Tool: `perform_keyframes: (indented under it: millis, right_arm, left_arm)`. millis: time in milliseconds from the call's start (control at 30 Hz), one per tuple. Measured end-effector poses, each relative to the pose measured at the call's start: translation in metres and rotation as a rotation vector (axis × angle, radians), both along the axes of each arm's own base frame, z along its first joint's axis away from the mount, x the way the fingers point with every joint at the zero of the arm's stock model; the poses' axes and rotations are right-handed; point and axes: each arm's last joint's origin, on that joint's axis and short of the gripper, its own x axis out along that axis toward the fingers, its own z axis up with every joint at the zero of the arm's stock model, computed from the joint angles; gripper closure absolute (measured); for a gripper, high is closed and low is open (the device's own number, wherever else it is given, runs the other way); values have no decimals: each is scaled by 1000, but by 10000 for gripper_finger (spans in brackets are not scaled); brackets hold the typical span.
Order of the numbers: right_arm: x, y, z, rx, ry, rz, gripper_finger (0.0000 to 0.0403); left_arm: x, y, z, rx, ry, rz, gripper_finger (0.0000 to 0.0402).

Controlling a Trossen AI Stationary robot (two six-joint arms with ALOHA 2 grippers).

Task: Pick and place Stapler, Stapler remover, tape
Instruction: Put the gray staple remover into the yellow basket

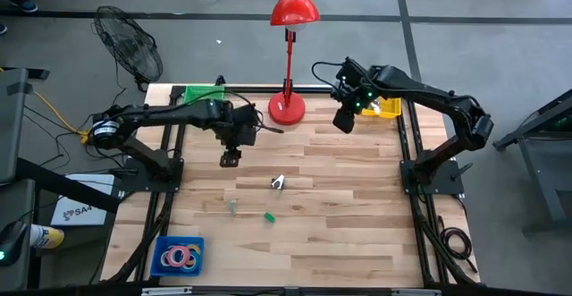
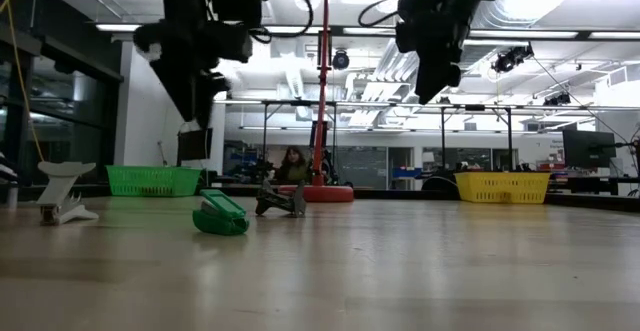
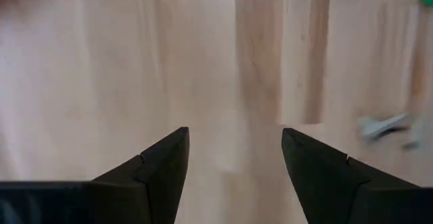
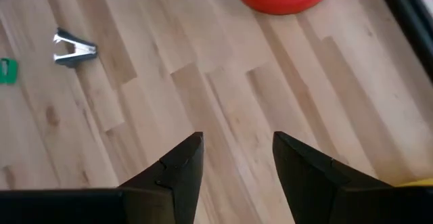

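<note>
A small green stapler (image 1: 268, 216) (image 2: 220, 216) lies on the wood near the table's middle. The silver staple remover (image 1: 278, 182) (image 4: 74, 48) rests just beyond it. The tape rolls (image 1: 179, 257), pink, yellow and blue rings, lie flat in a blue tray at the near left. My left gripper (image 1: 231, 159) (image 3: 233, 156) hangs open above bare wood, left of and beyond the remover. My right gripper (image 1: 343, 122) (image 4: 237, 160) is open and raised over the far right, near the lamp base.
A red desk lamp stands on its round base (image 1: 286, 108) at the far middle. A green basket (image 1: 201, 93) sits at the far left and a yellow basket (image 1: 386, 108) at the far right. A small pale object (image 1: 233, 208) (image 2: 65, 196) lies left of the stapler.
</note>
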Motion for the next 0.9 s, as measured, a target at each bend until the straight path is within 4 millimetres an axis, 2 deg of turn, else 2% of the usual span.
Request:
perform_keyframes:
  millis: [267,500,733,900]
  right_arm:
    - [7,11,0,15,0,13,233]
    - [8,13,0,16,0,21,233]
    - [8,13,0,27,0,-1,233]
    - [8,13,0,26,0,0,233]
  left_arm:
    - [-1,-38,-2,-174,133,635,169]
    - [-1,-89,-2,-157,145,890,169]
    - [-16,-142,-4,-93,105,1145,169]
    - [-25,-172,-8,-69,48,1278,169]
